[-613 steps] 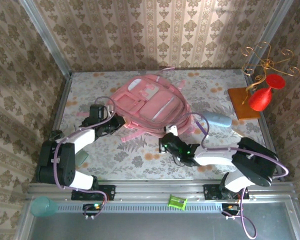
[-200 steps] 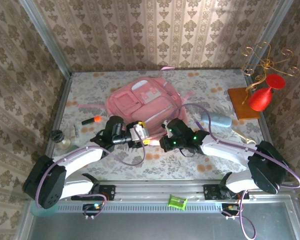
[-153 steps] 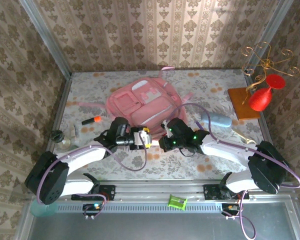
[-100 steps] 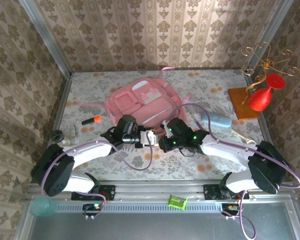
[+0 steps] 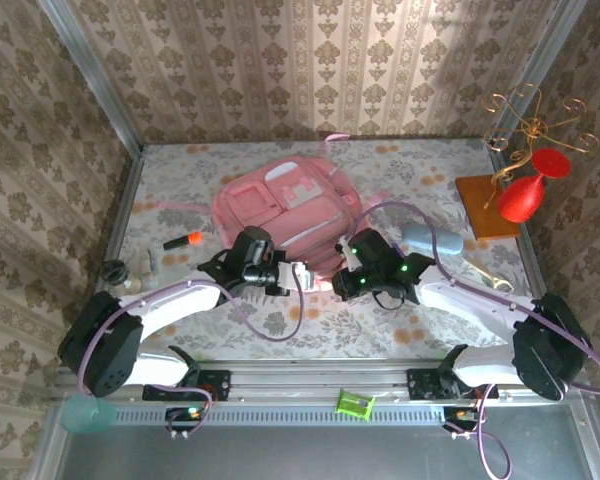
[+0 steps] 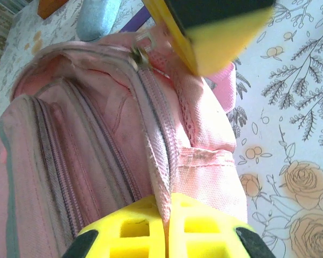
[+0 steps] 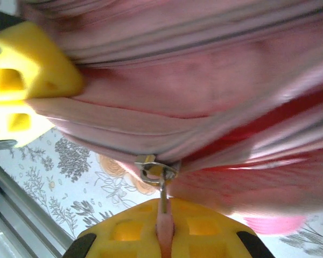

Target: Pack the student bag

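The student bag (image 5: 280,205) is a big pink backpack lying flat mid-table, its top edge toward the arms. My left gripper (image 5: 296,276) is at that near edge, shut on a fold of the bag's fabric (image 6: 162,177) beside the zip line. In the left wrist view my left gripper (image 6: 169,209) pinches this fold between yellow pads. My right gripper (image 5: 342,281) is just right of it. In the right wrist view my right gripper (image 7: 164,217) is shut on the pink zip pull (image 7: 164,223) hanging from the metal slider (image 7: 157,169). The slider (image 6: 135,54) sits at the bag's corner.
A pale blue case (image 5: 432,240) lies right of the bag. A red vase (image 5: 525,195) and gold wire stand (image 5: 535,120) sit on a wooden base (image 5: 480,205) at far right. An orange marker (image 5: 185,240) and small bottle (image 5: 128,285) lie left.
My left gripper has slid right along the bag's near edge and closed on the fabric. My right gripper has shifted a little right, still holding the zip pull.
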Controlling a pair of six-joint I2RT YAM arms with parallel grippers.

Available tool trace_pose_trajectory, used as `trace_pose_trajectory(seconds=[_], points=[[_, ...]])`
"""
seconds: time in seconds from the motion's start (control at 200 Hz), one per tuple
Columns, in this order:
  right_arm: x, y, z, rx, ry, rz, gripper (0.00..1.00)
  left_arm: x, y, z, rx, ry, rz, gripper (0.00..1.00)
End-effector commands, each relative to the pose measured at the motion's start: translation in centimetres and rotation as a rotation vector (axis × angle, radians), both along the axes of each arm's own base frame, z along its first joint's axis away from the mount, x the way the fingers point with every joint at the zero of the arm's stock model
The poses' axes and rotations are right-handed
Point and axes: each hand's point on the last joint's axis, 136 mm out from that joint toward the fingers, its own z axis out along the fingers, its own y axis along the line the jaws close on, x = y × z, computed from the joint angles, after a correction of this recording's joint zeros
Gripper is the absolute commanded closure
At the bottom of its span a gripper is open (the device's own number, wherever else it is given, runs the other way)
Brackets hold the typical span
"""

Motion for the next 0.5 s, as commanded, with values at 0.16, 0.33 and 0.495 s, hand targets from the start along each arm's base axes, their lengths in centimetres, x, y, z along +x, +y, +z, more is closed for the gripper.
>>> trace_pose_trajectory(seconds=[0.16, 0.33, 0.495], points=[[1.4, -6.8, -0.5, -0.175, 0.077, -0.189, 1.0, 0.3, 3.2, -1.5, 0.098, 0.01, 0.031, 1.0], [2.5, -6.2, 0.7, -0.129, 0.07, -0.187, 1.0, 0.5, 3.7, -1.2, 0.084, 0.047, 0.047, 0.97], [1.5, -0.9, 2.8, 0.09, 0.062, -0.065, 1.0, -0.6, 2.2, 1.2, -0.026, 0.156, 0.054, 0.41]])
